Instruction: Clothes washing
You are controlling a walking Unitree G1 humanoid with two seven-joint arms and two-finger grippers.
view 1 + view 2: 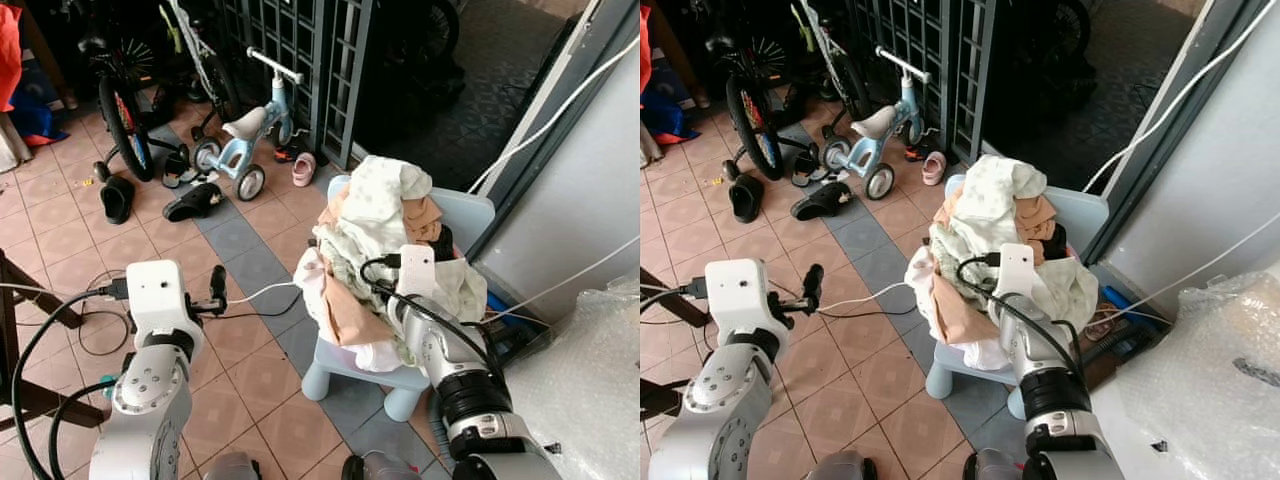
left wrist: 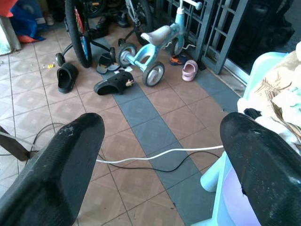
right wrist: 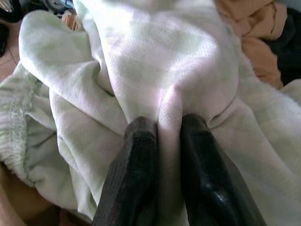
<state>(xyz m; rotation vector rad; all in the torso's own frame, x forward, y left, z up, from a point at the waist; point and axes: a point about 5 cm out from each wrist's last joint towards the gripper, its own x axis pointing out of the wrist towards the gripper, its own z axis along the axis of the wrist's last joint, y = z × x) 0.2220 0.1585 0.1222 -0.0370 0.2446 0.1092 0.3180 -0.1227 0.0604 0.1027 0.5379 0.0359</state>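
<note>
Clothes (image 1: pixel 385 255) sit in a big pile on a small blue chair (image 1: pixel 470 215). My right gripper (image 3: pixel 164 129) is down in the pile, near the top of it. Its two black fingers (image 3: pixel 136 160) are almost closed, and they pinch a fold of a pale green and white cloth (image 3: pixel 160 61). Orange clothes (image 3: pixel 254 33) lie beside that cloth in the pile.

My left gripper (image 2: pixel 162 141) hangs over the tiled floor (image 1: pixel 240 240), off to the left of the chair. Its fingers (image 2: pixel 61 160) are wide apart and hold nothing. A white cable (image 2: pixel 155 154) lies on the floor next to the chair. Farther from the chair stand a small blue tricycle (image 1: pixel 245 135) and a bicycle (image 1: pixel 120 95), with black sandals (image 1: pixel 193 202) and a pink shoe (image 1: pixel 303 168) close to them.
</note>
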